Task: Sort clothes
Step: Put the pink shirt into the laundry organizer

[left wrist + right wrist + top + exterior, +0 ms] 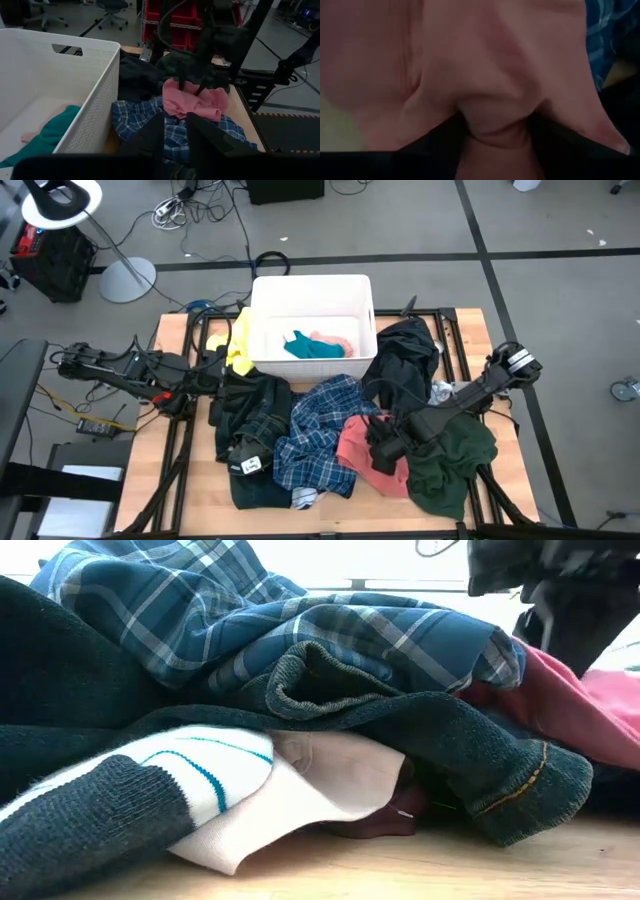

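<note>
Wooden worktop (pixel 330 518) was crowded: only teal (pixel 313 348) and pink (pixel 336 340) pieces were binned. Your right tool (pixel 382 448) straddled the salmon shirt (pixel 358 442), fingers spread; left tool's (pixel 222 380) spacing, partly open.

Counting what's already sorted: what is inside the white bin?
The white bin holds a teal garment beside a salmon pink piece. Anything beneath them is covered.

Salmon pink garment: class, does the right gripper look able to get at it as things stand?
Probably yes. The right gripper is already down on the salmon pink garment, fingers spread around a fold, and nothing lies over that part.
</note>
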You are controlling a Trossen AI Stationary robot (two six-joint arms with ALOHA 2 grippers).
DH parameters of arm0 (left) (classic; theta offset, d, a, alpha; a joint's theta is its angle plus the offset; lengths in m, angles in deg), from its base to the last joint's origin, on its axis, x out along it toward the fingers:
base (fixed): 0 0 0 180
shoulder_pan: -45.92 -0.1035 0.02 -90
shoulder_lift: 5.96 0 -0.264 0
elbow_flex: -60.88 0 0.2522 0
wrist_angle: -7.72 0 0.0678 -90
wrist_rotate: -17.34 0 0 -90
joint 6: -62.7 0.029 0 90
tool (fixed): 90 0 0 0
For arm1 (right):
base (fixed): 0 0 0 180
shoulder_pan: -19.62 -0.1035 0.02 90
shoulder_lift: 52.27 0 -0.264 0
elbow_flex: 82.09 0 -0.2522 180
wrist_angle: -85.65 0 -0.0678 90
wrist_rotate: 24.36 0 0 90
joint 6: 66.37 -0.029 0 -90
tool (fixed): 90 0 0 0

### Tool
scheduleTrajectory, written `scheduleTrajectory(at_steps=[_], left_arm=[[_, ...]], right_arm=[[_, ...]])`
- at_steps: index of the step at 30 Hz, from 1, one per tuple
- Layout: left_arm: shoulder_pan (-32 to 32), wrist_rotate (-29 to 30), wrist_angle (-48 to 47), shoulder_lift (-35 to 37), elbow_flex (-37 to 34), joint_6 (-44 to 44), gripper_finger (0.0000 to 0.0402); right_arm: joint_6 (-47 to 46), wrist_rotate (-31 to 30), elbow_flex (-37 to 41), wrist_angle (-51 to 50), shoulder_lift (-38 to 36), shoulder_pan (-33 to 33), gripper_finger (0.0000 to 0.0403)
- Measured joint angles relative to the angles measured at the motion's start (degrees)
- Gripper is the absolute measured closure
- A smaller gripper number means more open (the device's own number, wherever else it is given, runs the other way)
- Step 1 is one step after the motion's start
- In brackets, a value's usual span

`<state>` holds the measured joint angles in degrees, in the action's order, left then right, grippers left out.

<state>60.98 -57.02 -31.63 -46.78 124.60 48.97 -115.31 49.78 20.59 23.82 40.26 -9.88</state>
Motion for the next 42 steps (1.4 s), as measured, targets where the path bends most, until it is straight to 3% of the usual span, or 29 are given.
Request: scheduleTrajectory(at_steps=[2,5,7,14,24,29,35,39,42], left_arm=[[0.01,0.00,0.00,0.00,0.00,-0.05,0.0314],[0.01,0.00,0.00,0.00,0.00,-0.08,0.0314],[0.00,0.00,0.00,0.00,0.00,-0.08,0.0314],[-0.01,0.00,0.00,0.00,0.00,0.23,0.0314],[0.01,0.37,0.00,0.00,0.00,1.50,0.0314],[-0.01,1.07,-0.02,0.00,0.00,2.72,0.0314],[-0.01,1.06,-0.04,0.00,0.00,3.01,0.0314],[-0.01,1.05,-0.04,0.00,0.00,3.01,0.0314],[-0.01,1.05,-0.04,0.00,0.00,3.01,0.0314]], right_arm=[[0.46,0.01,0.13,0.47,0.00,0.82,0.0246],[2.43,0.51,-0.12,0.16,-0.01,1.63,0.0351],[4.93,1.86,-1.01,-0.71,-0.13,2.14,0.0386],[8.27,1.61,-12.11,-14.53,-0.20,3.37,0.0397],[15.86,-7.75,-38.09,-31.61,-0.28,6.16,0.0400],[22.68,-13.13,-49.57,-31.49,-0.30,9.88,0.0401],[29.02,-13.91,-59.02,-29.16,-0.28,16.11,0.0401],[33.48,-11.66,-62.47,-26.36,-0.28,19.54,0.0401],[34.14,-6.17,-63.05,-24.22,-0.28,21.70,0.0400]])
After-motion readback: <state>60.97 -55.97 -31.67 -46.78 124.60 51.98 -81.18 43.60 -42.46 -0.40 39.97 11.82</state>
